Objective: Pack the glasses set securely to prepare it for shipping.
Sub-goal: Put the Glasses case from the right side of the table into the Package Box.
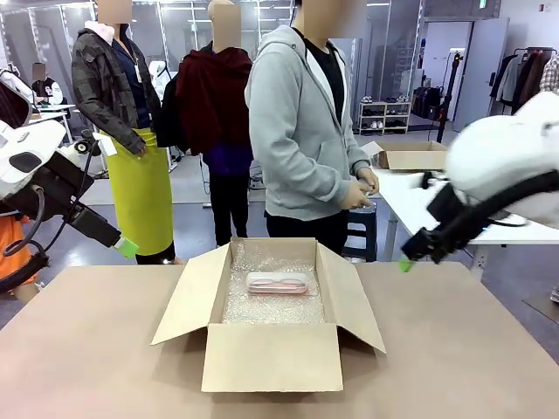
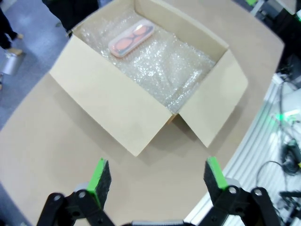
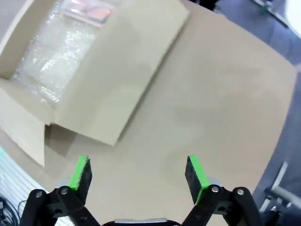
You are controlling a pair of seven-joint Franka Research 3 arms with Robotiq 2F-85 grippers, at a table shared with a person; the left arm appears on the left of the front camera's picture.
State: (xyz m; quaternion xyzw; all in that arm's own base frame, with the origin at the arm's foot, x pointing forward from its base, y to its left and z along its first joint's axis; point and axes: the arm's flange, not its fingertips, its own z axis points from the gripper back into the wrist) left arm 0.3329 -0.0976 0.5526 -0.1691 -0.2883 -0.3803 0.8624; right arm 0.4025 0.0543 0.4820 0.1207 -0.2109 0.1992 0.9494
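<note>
Pale pink glasses case (image 1: 277,282) lies flat towards the far wall of the open cardboard box (image 1: 271,358). It rests on a bed of bubble wrap (image 1: 262,312) that lines the floor, presumably so the case is cushioned from below for shipping. It is the one case lying in the box, so the set looks about half packed.

At the left, the left gripper (image 2: 157,176) hangs above the desk (image 1: 79,349), off the box's left flap. Its fingers (image 2: 99,181) are spread wide with nothing between them. Held out there and raised, it leaves the box mouth free while looking down into it, which reads as a waiting pose.

In the middle, all four flaps of the box are folded outward, which keeps the opening clear for dropping things in.

Beyond the box, the person (image 1: 301,131) stands at the far side of the desk with both hands (image 1: 362,188) together at waist height. They seem busy with something small, and what it is I cannot tell.

At the right, the right gripper (image 3: 138,172) hovers over bare desk beside the right flap. Its fingers (image 3: 195,174) are likewise wide apart and empty, well clear of the case.
</note>
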